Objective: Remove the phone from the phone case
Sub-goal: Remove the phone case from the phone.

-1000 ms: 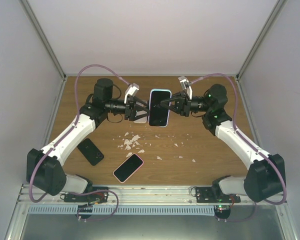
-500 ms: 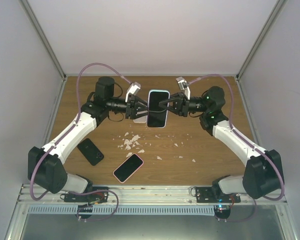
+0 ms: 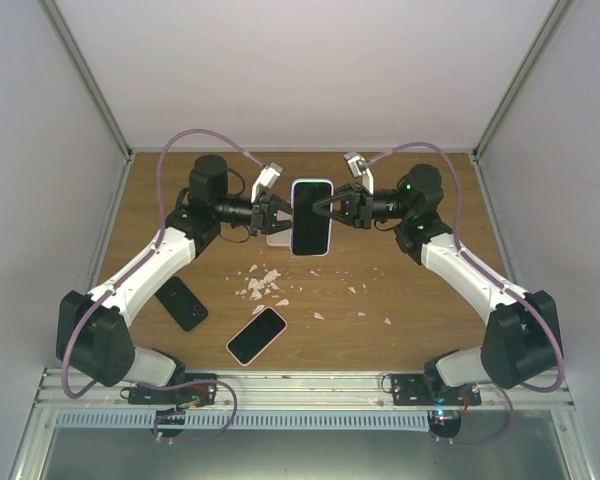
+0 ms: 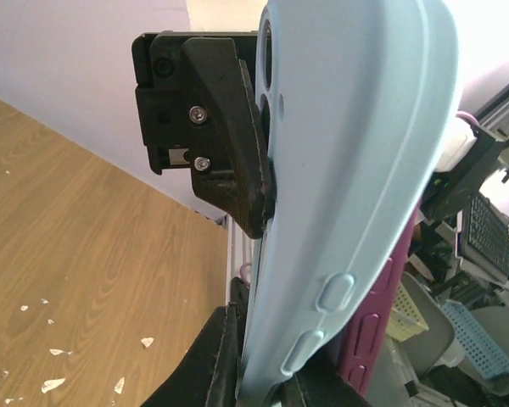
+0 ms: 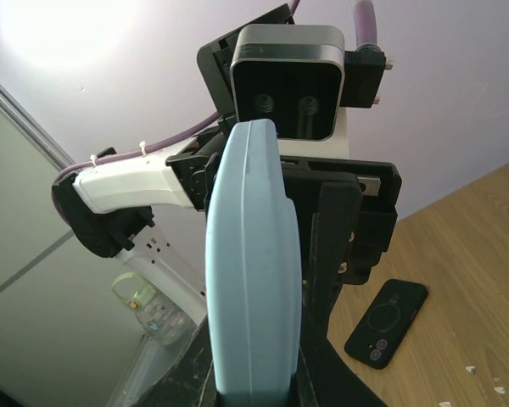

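Top external: phone (image 3: 312, 220) in its phone case (image 4: 356, 170) faces screen-up, long axis pointing away from the bases; left gripper (image 3: 285, 213) and right gripper (image 3: 323, 211) clamp its long edges.

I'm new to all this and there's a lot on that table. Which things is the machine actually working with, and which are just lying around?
In use: phone in light blue case, clamped by left tool and right tool.
Lying about: black phone, pink-cased phone, white scraps.
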Controlling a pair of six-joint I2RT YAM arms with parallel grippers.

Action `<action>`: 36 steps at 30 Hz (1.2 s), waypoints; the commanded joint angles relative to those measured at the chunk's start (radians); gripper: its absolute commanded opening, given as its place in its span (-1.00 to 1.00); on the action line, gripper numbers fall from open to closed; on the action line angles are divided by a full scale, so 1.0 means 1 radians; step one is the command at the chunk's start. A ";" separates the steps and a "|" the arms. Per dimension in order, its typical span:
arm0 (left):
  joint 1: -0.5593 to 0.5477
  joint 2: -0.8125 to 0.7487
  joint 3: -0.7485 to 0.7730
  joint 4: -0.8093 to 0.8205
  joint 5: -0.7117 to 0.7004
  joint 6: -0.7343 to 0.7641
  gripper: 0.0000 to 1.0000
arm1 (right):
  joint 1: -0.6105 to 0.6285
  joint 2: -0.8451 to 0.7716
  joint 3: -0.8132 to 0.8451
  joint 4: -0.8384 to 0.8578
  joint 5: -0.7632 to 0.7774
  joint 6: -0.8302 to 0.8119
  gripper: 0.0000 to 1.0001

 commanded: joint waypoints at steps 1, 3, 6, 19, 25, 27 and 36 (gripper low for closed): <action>-0.065 0.013 -0.005 0.307 -0.113 -0.131 -0.97 | 0.102 0.052 0.037 -0.136 -0.182 -0.036 -0.99; -0.053 0.010 -0.023 0.310 -0.127 -0.156 -1.00 | 0.073 0.055 0.057 -0.173 -0.161 -0.045 -0.98; -0.028 0.006 -0.062 0.353 -0.146 -0.227 -1.00 | 0.034 0.058 0.090 -0.227 -0.142 -0.072 -0.85; 0.074 0.009 -0.195 0.483 -0.203 -0.475 -1.00 | -0.105 0.066 0.208 -0.443 -0.014 -0.185 0.44; 0.087 0.012 -0.221 0.498 -0.228 -0.541 -1.00 | -0.135 0.046 0.235 -0.562 0.099 -0.302 0.68; 0.096 0.014 -0.218 0.466 -0.250 -0.555 -1.00 | -0.135 0.029 0.241 -0.613 0.167 -0.386 0.69; 0.143 0.048 -0.181 0.249 -0.384 -0.619 -1.00 | 0.002 -0.066 0.254 -0.885 0.572 -0.956 0.65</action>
